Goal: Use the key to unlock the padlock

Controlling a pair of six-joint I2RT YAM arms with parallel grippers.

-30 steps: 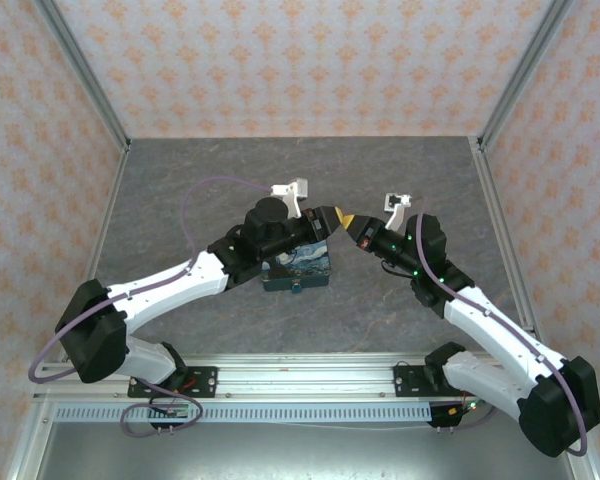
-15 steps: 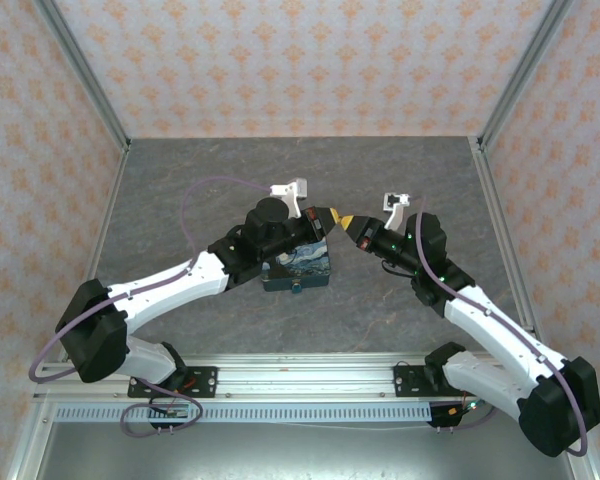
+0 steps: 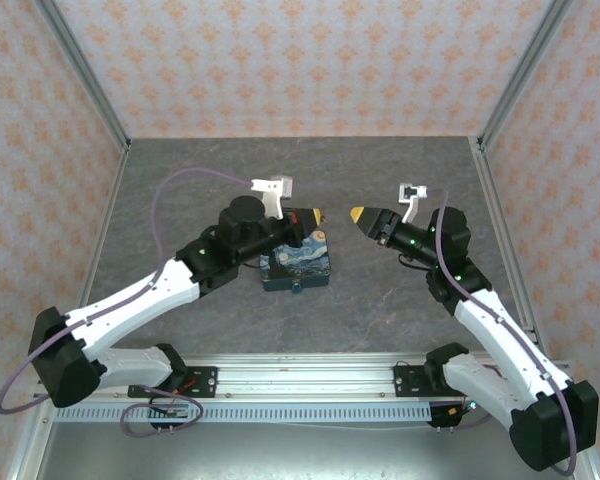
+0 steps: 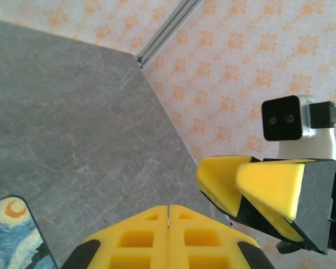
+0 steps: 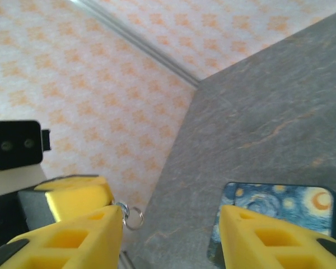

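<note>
One tin (image 3: 305, 262), one padlock (image 3: 296, 289) at its edge, left fingers (image 4: 140, 241) pinching key ring (image 5: 133, 217), right fingers (image 5: 269, 238) apart

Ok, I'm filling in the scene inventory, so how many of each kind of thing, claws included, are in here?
Claws: 2 (left claw, right claw)
Starry-night tin: 1
Padlock: 1
Key ring: 1
Total: 5

Grey stone-look table (image 3: 220, 170), orange-patterned walls (image 3: 270, 60)
</note>
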